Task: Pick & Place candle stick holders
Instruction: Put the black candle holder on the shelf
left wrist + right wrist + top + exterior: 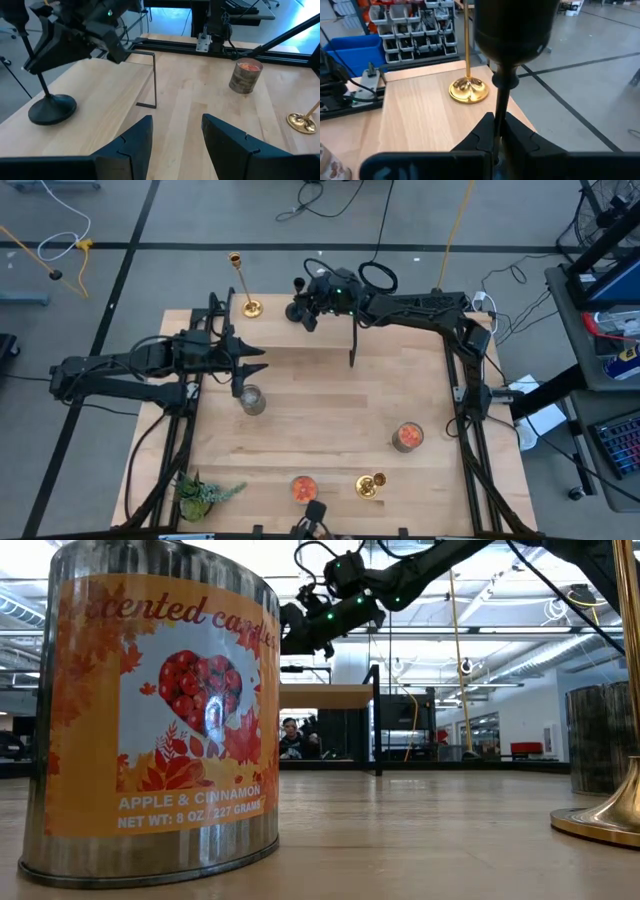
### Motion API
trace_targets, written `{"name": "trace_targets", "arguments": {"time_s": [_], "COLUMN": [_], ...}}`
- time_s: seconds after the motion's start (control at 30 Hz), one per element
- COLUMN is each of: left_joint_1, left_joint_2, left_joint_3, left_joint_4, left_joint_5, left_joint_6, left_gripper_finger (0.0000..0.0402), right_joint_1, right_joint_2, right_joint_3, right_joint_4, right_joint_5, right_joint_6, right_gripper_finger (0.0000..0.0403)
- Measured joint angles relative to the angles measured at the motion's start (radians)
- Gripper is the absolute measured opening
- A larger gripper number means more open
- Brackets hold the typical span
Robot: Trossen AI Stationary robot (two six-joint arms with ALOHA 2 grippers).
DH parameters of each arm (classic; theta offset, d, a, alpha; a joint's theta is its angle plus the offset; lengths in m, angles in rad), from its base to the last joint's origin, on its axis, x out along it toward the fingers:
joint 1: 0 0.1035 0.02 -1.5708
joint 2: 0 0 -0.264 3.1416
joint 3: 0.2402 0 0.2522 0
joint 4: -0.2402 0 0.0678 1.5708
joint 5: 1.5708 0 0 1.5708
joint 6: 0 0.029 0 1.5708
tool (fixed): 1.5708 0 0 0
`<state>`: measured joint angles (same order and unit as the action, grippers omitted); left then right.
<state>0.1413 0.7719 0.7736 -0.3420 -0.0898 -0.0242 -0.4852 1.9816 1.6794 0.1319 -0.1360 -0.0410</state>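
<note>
The right gripper (304, 310) pinches the black candlestick (52, 108) just beside the far gold candlestick (250, 307).
There are three candlesticks. Two are tall, shiny gold; the second gold one (370, 486) stands well apart from the far gold candlestick. One is shorter, black, with a round base. The left gripper (176, 127), fingers spread, is near the far gold candlestick.
</note>
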Motion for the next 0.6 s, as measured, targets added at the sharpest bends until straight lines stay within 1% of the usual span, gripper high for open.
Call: {"name": "trace_targets", "arguments": {"time_s": [0.6], "left_joint_1": [0.0], "left_joint_2": [0.0], "left_joint_3": [0.0], "left_joint_4": [-0.006], "left_joint_5": [0.0], "left_joint_6": [0.015], "left_gripper_finger": [0.0177], "right_joint_1": [-0.001], "right_joint_2": [-0.002], "right_joint_3": [-0.011], "right_joint_4": [0.027], "right_joint_5": [0.003], "right_joint_6": [0.002], "right_gripper_finger": [0.0019]}}
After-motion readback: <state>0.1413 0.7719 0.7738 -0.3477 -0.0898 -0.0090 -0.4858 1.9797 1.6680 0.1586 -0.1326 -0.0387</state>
